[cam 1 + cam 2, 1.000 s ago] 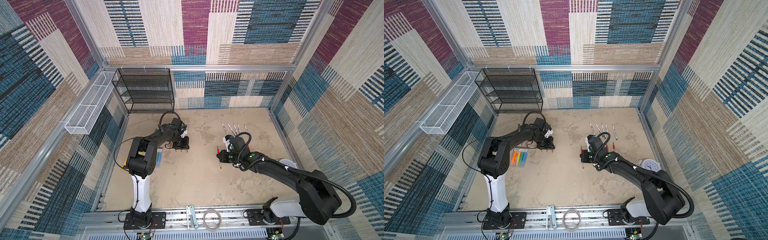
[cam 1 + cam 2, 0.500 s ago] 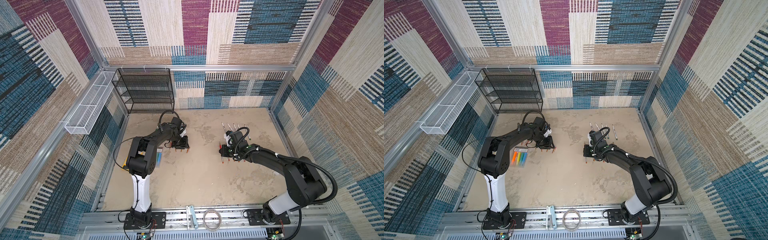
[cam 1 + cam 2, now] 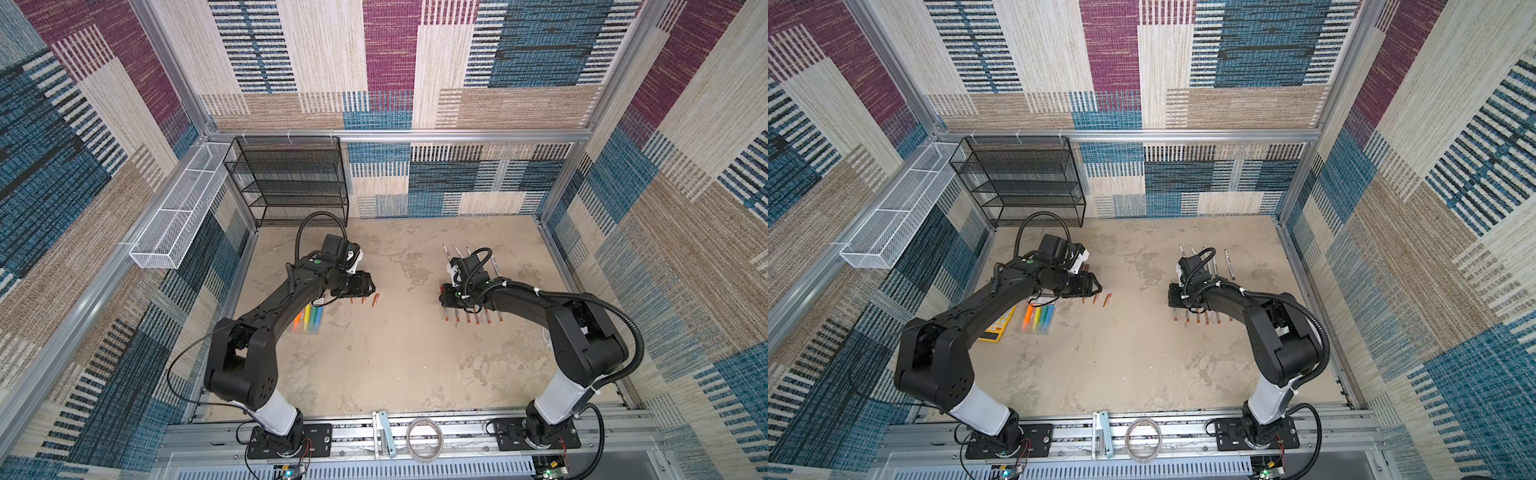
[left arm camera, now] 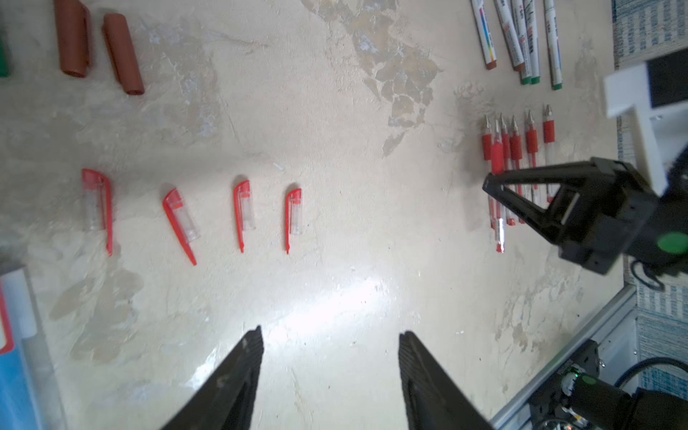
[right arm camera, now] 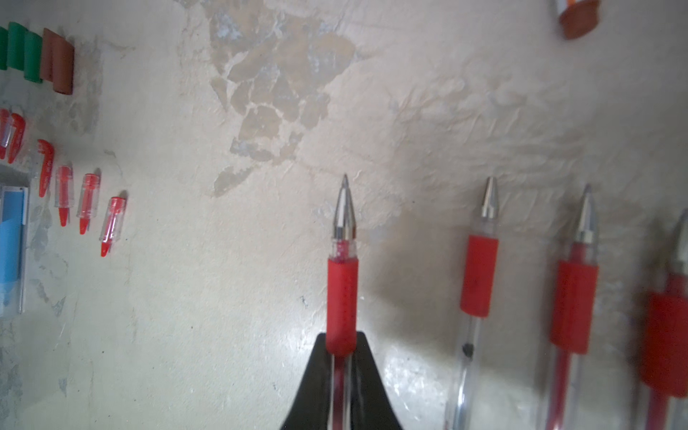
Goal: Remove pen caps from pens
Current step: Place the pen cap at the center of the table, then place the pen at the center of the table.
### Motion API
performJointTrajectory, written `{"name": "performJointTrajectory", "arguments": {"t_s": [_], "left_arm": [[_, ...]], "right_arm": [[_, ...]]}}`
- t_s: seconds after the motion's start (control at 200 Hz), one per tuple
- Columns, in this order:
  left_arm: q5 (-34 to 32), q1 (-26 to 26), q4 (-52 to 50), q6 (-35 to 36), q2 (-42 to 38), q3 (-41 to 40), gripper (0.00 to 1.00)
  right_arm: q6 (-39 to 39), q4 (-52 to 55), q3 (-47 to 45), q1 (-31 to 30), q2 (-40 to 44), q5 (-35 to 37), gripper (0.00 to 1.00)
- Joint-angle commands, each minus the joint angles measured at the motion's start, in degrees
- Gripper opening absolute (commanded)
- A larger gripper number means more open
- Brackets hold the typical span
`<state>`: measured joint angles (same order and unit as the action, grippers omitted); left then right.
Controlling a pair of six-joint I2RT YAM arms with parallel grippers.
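Pens (image 4: 552, 41) with white barrels bear printing too blurred to read.

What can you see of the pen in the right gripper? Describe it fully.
The pen has a clear barrel, a red rubbery grip sleeve and a bare silver cone tip; no cap. The right gripper is shut on it at the sleeve's rear end, tip pointing forward, beside a row of matching pens.
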<state>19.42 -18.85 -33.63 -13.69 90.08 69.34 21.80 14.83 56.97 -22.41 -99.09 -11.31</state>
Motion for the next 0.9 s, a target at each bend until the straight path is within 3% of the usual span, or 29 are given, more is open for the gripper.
{"name": "performJointTrajectory", "arguments": {"t_s": [0.0, 0.225, 0.351, 0.521, 0.631, 0.891], "left_arm": [[-3.18, 0.3, 5.73, 4.9, -6.04, -4.66, 0.69], [-2.98, 3.99, 8.59, 9.5, -14.97, -11.5, 0.77], [-1.11, 7.43, 9.37, 10.25, -16.57, -12.39, 0.8], [-0.44, 11.69, 10.03, 9.82, -18.51, -13.39, 0.84], [0.99, 14.15, 10.1, 8.9, -19.23, -13.88, 1.0], [0.97, 17.94, 10.7, 9.21, -20.38, -14.41, 0.99]], "right_arm": [[-0.96, 0.3, 1.2, 0.18, -1.11, 1.29, 0.05], [0.1, 2.59, 1.83, 0.18, -1.82, 4.57, 0.06], [-0.01, 4.07, 2.91, 0.18, -3.25, 8.83, 0.06], [0.2, 3.22, 3.18, 0.18, -4.64, 8.73, 0.09], [0.42, 4.07, 3.91, 0.18, -5.96, 9.44, 0.11], [0.55, 4.32, 4.45, 0.18, -6.41, 9.48, 0.19]]}}
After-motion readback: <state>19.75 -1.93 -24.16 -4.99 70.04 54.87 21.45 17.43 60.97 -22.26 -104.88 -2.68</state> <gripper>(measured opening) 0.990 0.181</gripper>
